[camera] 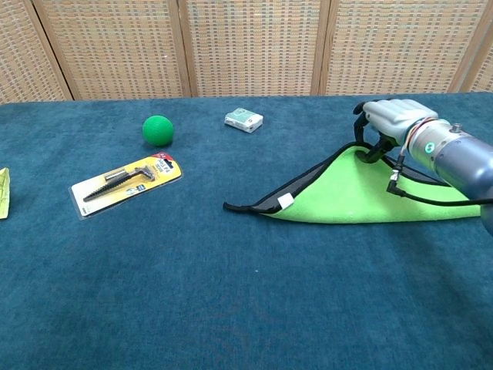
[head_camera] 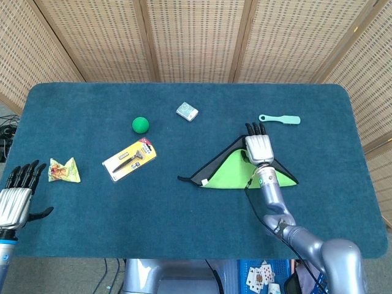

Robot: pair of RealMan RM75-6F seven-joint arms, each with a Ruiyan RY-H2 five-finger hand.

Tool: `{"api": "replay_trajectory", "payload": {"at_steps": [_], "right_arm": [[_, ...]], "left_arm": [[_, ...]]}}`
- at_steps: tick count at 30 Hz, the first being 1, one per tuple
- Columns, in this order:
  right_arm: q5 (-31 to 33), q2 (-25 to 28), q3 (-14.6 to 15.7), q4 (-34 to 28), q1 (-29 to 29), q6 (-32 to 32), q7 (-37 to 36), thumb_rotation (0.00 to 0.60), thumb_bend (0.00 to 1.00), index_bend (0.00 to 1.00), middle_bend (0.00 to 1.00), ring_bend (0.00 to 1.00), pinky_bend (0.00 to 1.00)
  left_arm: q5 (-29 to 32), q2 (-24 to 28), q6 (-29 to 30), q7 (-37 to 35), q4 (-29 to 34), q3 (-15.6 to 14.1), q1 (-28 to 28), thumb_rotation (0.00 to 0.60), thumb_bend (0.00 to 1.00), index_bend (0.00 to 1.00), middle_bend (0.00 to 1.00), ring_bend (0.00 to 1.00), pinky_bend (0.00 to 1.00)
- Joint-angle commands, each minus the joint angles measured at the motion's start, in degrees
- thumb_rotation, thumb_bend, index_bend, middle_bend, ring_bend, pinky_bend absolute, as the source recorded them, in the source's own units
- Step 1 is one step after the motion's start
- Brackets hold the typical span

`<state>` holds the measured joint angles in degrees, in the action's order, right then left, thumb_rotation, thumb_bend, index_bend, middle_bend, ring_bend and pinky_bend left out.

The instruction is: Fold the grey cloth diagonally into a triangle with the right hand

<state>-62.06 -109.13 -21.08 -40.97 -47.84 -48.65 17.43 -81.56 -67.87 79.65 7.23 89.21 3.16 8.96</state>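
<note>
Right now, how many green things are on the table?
2: the green ball at back left beyond the packaged tool, and the cloth's green side at right, under the right hand. None seem hidden.

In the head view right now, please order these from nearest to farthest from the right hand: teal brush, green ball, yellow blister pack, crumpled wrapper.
From the right hand:
1. Teal brush, just beyond it, toward the table's far right.
2. Green ball, across to the left.
3. Yellow blister pack, farther left, nearer the front.
4. Crumpled wrapper, far left, beside the left hand.
</note>
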Motion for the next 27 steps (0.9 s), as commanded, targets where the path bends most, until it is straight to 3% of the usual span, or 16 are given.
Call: {"api": "replay_trajectory", "payload": {"at_steps": [1,16,27], "right_arm": [[0.4,-0.2,-0.2,1.1,-0.5,0.7,-0.1,0.600,0.54,0.61,0.11,0.00,0.00],[1.2,-2.1,-0.2,9.5,-2.5,4.4,-3.0,0.600,0.54,0.61,0.12,0.00,0.00],[0.0,-3.0,-0.1,11.9,-4.0,4.3,-5.4,0.600,0.54,0.61,0.12,0.00,0.00]], "left_arm": [[0.0,0.0,-0.1,0.1,0.0,0.0,0.1,0.600,0.11,0.00,0.00,0.00,0.00],[0.5,-0.5,-0.8,1.0,-0.1,-0.1,0.4,0.600,0.11,0.00,0.00,0.00,0.00],[0.6,-0.5,-0.8,1.1,-0.1,-0.1,0.5,0.600,0.11,0.00,0.00,0.00,0.00]]}}
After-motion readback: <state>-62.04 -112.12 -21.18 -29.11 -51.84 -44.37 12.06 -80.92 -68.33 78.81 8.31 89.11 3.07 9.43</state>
